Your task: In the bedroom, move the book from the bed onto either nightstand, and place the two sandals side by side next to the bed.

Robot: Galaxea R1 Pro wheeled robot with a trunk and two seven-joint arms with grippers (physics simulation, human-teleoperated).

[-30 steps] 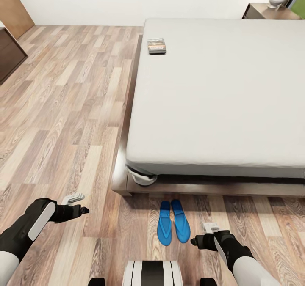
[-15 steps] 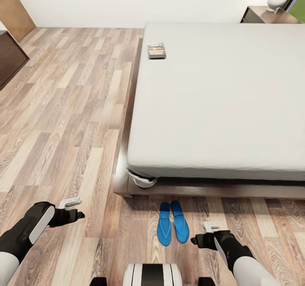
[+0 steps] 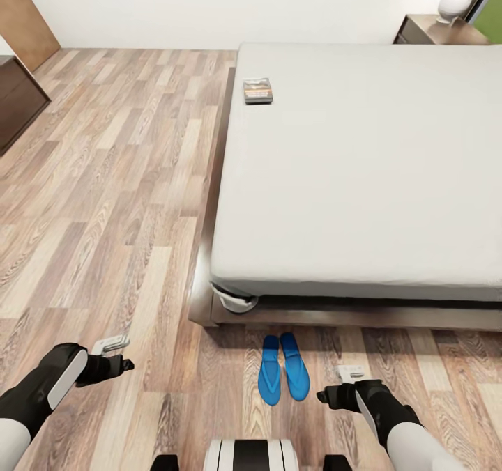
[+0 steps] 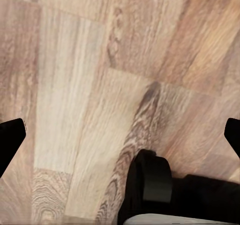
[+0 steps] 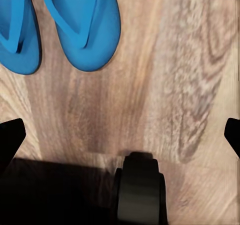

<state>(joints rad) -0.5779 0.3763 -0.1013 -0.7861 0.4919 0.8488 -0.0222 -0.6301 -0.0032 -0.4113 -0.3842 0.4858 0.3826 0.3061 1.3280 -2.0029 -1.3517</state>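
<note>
The book [image 3: 257, 90] lies flat near the left edge of the bed [image 3: 362, 164], toward its far end. The nightstand [image 3: 436, 31] with its lamp stands at the bed's far right corner. The two sandals [image 3: 269, 379] [image 3: 295, 365] lie side by side on the floor by the bed's near end, toes toward me. My left gripper [image 3: 113, 354] hangs open over bare floor well left of them, and its wrist view [image 4: 120, 135] looks down on planks. My right gripper [image 3: 339, 383] is open just right of the sandals, whose blue soles [image 5: 85, 25] lie beyond its empty fingers [image 5: 120, 135].
A long dark cabinet [image 3: 17, 98] stands at the far left and a wooden door [image 3: 24, 11] beyond it. White bedding bulges at the bed's near corner [image 3: 233, 297]. My base [image 3: 251, 453] is at the near edge. Open wood floor runs along the bed's left side.
The head view has shifted a little, so the bed sits lower in the picture. My left gripper has drawn back and to the left. The right arm, book and sandals have stayed put.
</note>
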